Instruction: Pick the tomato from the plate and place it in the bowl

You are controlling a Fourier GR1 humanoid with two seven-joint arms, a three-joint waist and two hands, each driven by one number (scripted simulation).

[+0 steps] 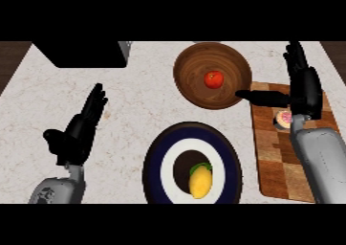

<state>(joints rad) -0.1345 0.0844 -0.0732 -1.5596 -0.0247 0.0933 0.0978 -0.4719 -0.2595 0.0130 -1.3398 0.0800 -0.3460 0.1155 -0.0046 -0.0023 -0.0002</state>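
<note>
Looking down at the counter (134, 100), I see the tomato (214, 79) sitting inside the brown wooden bowl (193, 60) near the far edge. My right hand (303, 88) hangs just to the right of that bowl, above the wooden cutting board (275, 167). Its fingers are stretched out straight, pointing away from me, and its thumb (260, 97) sticks out to the left, reaching over the bowl's right rim. The hand holds nothing. The tomato lies to the left of the thumb, apart from it, with bare bowl between them.

Closer to me sits the dark plate (156, 158) with a white ring, and on it lies a yellow fruit (200, 184) with a bit of green beside it. A small pinkish thing (282, 118) rests on the cutting board, partly hidden by my right wrist.

My left hand (77, 131) shows at the left, open with fingers up, well apart from plate and bowl. A black block (81, 53) stands at the counter's far left.
</note>
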